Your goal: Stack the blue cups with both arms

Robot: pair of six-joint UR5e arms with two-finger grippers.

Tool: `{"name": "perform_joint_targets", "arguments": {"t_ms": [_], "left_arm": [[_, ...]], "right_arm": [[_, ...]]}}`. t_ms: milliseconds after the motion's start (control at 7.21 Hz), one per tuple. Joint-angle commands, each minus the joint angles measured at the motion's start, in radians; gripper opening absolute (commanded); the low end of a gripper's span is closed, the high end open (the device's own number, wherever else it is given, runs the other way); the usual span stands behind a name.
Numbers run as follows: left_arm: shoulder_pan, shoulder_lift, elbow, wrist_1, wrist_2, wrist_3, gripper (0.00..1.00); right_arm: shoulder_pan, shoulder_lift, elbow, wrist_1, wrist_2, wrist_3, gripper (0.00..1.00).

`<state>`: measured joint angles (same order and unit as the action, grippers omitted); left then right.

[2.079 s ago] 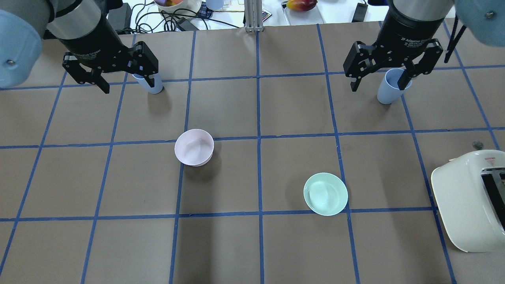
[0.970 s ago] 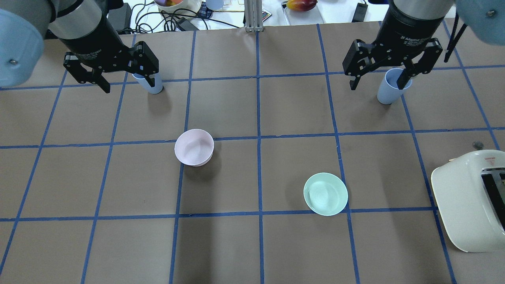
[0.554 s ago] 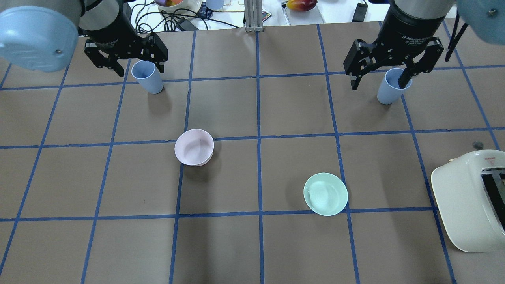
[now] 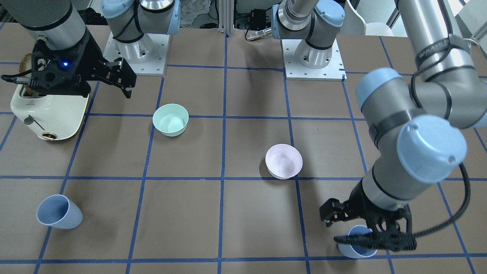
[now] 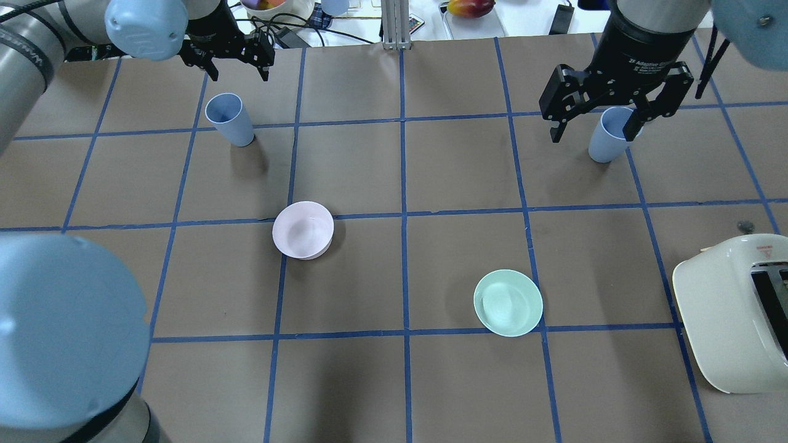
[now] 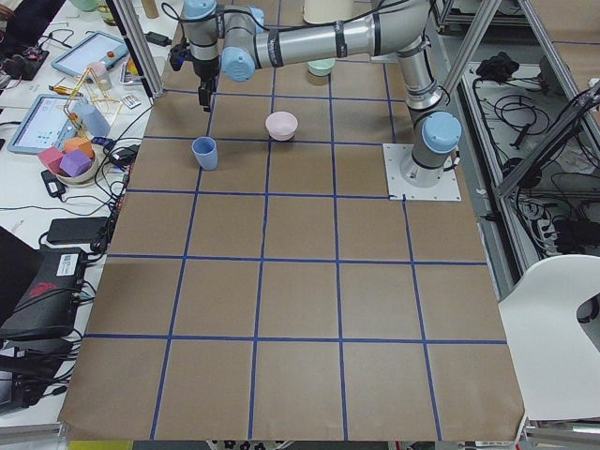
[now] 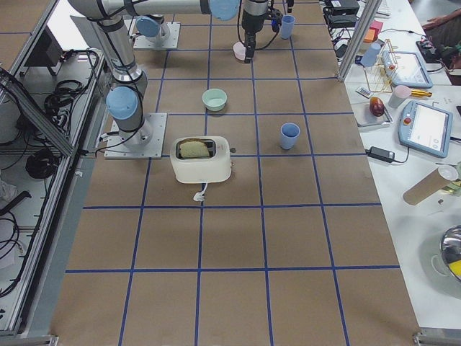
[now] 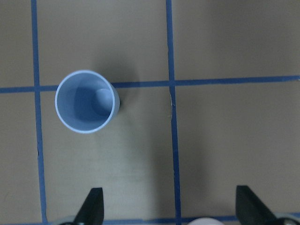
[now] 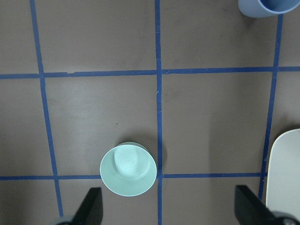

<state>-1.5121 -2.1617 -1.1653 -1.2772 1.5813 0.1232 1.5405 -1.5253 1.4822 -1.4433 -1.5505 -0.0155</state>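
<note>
Below the left gripper [image 5: 239, 69], spread wide and empty, brown paper [image 5: 462, 166] taped in a blue grid is seen, the first blue cup [image 5: 229, 119] standing upright near it, outside its span. Well to the side of the right gripper [image 5: 591, 136], also spread and empty, the second blue cup [image 5: 606, 144] is partly masked by it. Open room is offered between them; pink bowl [image 5: 303, 230], mint bowl [image 5: 508, 303] and edge-cropped toaster [image 5: 714, 320] are found well off.

The left blue cup [image 5: 229, 119] and the right blue cup [image 5: 602, 144] are plain, matte pale-blue tapered tumblers, both upright, mouths up and empty. They stand well apart on the table [image 5: 462, 166], along its side far from the robot, each alone and unstacked
</note>
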Motion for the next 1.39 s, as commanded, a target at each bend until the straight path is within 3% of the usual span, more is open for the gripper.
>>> {"name": "perform_joint_targets", "arguments": {"t_ms": [0, 277, 416, 693, 832, 970, 1109, 1248], "left_arm": [[0.013, -0.117, 0.056, 0.004, 0.002, 0.036, 1.00], [0.013, -0.150, 0.050, 0.003, 0.006, 0.038, 0.98], [0.013, -0.156, 0.049, -0.013, 0.072, 0.036, 0.93], [0.013, -0.164, 0.049, -0.016, 0.085, 0.033, 0.92], [0.013, -0.168, 0.049, -0.016, 0.083, 0.033, 0.63], [0.013, -0.168, 0.050, -0.016, 0.083, 0.033, 0.22], [0.013, -0.167, 0.052, -0.014, 0.082, 0.033, 0.00], [0.013, -0.167, 0.055, -0.013, 0.080, 0.033, 0.00]], "right_arm": [[-0.069, 0.029, -0.003, -0.067, 0.001, -0.121, 1.00], [-0.183, 0.164, -0.022, -0.269, -0.002, -0.345, 1.00], [-0.212, 0.230, -0.025, -0.384, -0.002, -0.416, 1.00], [-0.261, 0.365, -0.092, -0.434, 0.000, -0.423, 1.00], [-0.287, 0.429, -0.159, -0.431, 0.001, -0.454, 1.00], [-0.290, 0.491, -0.196, -0.431, 0.015, -0.461, 1.00], [-0.290, 0.525, -0.198, -0.433, 0.015, -0.462, 1.00], [-0.290, 0.549, -0.192, -0.430, 0.012, -0.463, 1.00]]}}
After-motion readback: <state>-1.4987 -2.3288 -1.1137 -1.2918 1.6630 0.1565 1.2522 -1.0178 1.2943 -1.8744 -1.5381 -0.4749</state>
